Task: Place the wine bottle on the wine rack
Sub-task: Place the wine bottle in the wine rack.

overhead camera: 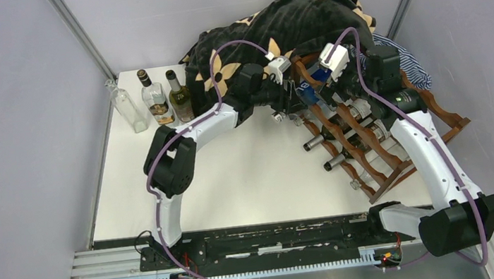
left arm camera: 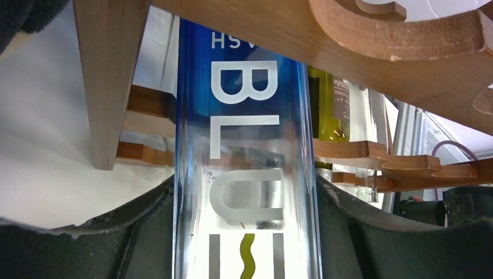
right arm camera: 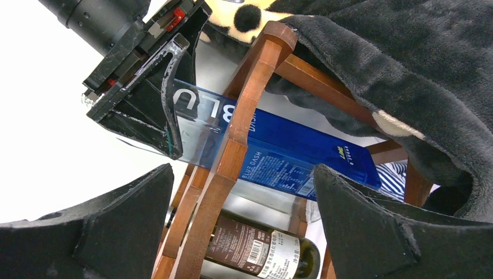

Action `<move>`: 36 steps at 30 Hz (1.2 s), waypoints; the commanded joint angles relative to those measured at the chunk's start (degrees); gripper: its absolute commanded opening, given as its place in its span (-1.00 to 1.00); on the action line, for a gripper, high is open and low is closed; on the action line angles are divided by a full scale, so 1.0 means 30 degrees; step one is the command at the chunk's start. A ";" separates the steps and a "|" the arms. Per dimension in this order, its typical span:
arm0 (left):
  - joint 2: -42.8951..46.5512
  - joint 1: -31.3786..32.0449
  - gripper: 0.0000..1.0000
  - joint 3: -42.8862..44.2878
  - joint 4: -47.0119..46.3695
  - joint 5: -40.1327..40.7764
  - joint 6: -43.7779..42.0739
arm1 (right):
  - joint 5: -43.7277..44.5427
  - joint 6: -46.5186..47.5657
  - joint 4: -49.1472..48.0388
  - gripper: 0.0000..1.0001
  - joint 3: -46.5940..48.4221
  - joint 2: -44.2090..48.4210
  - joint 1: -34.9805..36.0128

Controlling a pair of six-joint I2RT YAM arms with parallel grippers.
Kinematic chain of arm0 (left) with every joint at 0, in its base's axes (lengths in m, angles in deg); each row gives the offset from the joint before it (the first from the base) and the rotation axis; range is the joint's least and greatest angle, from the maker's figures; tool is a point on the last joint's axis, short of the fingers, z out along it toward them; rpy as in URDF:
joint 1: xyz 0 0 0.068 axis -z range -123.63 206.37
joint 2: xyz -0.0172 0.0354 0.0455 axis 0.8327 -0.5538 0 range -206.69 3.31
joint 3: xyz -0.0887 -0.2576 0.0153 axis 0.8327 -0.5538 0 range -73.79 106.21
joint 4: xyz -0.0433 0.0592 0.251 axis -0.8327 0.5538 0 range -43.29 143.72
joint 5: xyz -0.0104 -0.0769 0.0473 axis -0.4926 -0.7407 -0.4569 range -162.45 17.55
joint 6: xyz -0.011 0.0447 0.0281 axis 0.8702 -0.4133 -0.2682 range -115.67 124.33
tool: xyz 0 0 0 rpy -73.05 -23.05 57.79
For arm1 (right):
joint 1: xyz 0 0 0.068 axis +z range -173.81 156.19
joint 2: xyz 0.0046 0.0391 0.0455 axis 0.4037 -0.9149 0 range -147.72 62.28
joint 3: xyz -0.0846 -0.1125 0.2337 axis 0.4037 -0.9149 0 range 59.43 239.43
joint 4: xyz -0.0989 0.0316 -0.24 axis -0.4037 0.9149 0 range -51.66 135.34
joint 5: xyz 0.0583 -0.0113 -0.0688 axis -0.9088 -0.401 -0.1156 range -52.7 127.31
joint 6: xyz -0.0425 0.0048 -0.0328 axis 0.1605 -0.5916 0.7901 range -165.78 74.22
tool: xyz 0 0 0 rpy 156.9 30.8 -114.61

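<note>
The wine bottle (left arm camera: 247, 145) is tall, clear and blue with white letters. It lies slanted through the top tier of the dark reddish-brown wine rack (overhead camera: 391, 147). My left gripper (left arm camera: 247, 232) is shut on its clear upper part, just in front of the rack's rail (left arm camera: 349, 40). In the top view this gripper (overhead camera: 288, 104) is at the rack's left end. My right gripper (right arm camera: 244, 232) is open and empty, close to the rack's front rail (right arm camera: 244, 116). It faces the blue bottle (right arm camera: 296, 154) and the left gripper's fingers (right arm camera: 165, 99). In the top view the right gripper (overhead camera: 332, 85) hovers over the rack's upper part.
Several dark bottles (overhead camera: 343, 131) lie in the rack's lower tiers; one with a brown label (right arm camera: 261, 247) is right under my right gripper. Three upright bottles (overhead camera: 154, 97) stand at the table's back left. A dark patterned blanket (overhead camera: 286, 21) and a striped cloth (overhead camera: 414, 65) lie behind the rack.
</note>
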 commanded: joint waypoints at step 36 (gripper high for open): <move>-0.1421 0.1251 -0.95 0.6330 -0.0587 0.1499 -0.4273 | -0.0884 -0.0654 -0.1203 0.91 -0.0431 0.0786 -0.0659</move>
